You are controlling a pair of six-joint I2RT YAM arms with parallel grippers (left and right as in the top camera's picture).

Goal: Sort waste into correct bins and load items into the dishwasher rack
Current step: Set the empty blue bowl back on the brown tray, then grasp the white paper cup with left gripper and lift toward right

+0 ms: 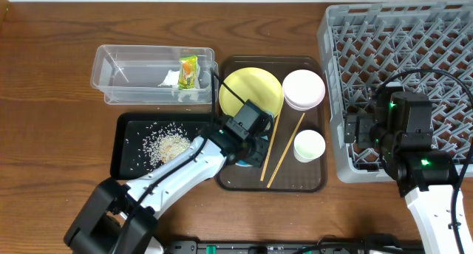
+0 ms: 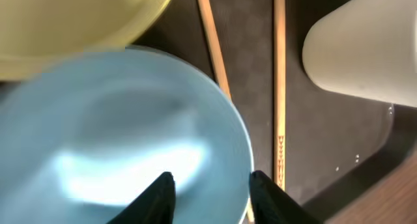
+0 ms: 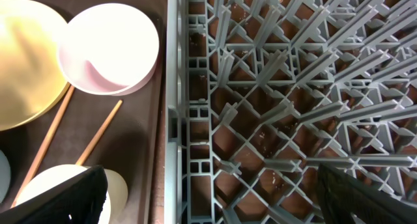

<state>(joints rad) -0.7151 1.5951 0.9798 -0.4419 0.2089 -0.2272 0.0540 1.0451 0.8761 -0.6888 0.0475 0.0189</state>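
1. Waste looks sorted to me. The rice (image 1: 171,145) is in the black tray (image 1: 122,162), and the wrapper (image 1: 188,71) and paper scrap (image 1: 170,79) are in the clear tub (image 1: 118,69). So you're on the dish-loading part, and the rack (image 3: 273,87) looks empty from what I can see.

2. Your left gripper (image 2: 212,178) is right down on the light blue bowl (image 2: 117,139), which sits in the brown tray (image 1: 310,182). The fingers (image 2: 159,198) are spread and straddle the bowl's near rim, one inside and one outside. They aren't pinching anything yet.

3. Next move, I'd say: close on that rim, then lift straight up before you swing toward the rack.

4. Watch the neighbours. One of the chopsticks (image 2: 279,87) runs just past the outer finger, and the other slips under the bowl's edge, so a dragged lift could flick them. The yellow plate (image 2: 65,22) is just ahead of the gripper, touching or overlapping the bowl's far side – can't tell which. The small white cup (image 2: 358,48) is ahead and off to the outer side, near but clear.

5. Your right gripper (image 3: 210,170) hangs wide open and holds nothing, right over the rack's tray-side edge. The white bowl (image 3: 111,48) is ahead of it on the tray side. It could crowd the drop-off, so you might want to shift it.
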